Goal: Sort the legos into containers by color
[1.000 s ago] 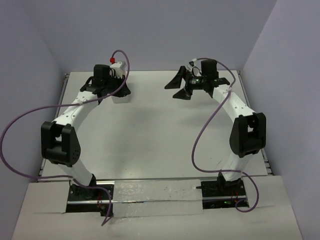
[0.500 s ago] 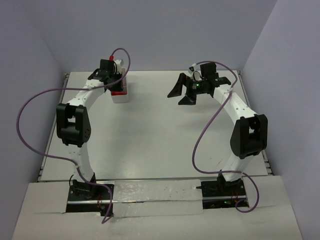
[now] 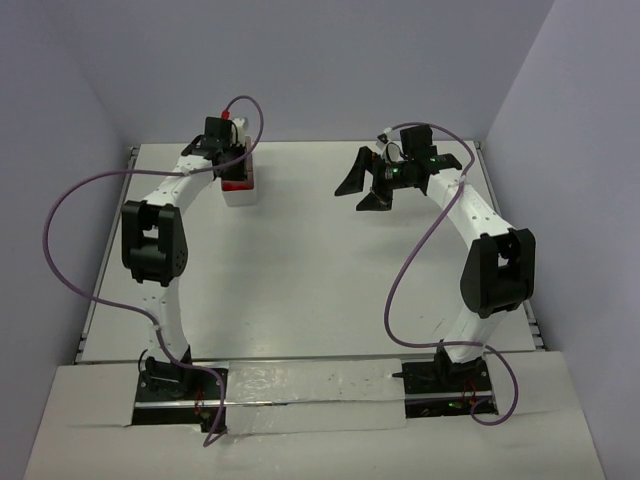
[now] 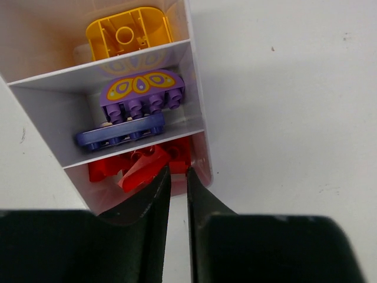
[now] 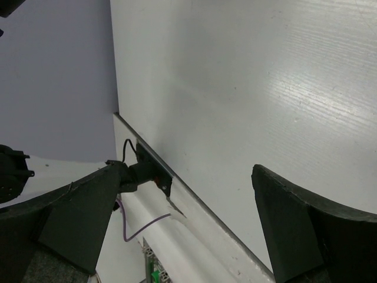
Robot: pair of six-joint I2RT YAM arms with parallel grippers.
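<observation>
The white tray of containers (image 4: 194, 88) lies at the back left of the table (image 3: 238, 192), its three compartments in a row. An orange lego (image 4: 126, 32) fills the far one. A lilac brick (image 4: 141, 94) and a dark purple plate (image 4: 121, 131) share the middle one. Red legos (image 4: 138, 168) are heaped in the near one. My left gripper (image 4: 178, 172) hangs over that red compartment (image 3: 232, 172), its jaws almost together on a small red lego (image 4: 177, 164) at their tips. My right gripper (image 3: 366, 186) stands wide open above bare table, nothing between its fingers (image 5: 185, 171).
The table's back edge and the purple wall run just behind the tray. Purple cables (image 3: 70, 200) loop off both arms. In the right wrist view an arm base and the table's near rail (image 5: 147, 171) show.
My left arm has come down and moved its gripper slightly leftward over the tray's red compartment. The jaws have parted a hair. The right gripper drifted slightly right, still open.
</observation>
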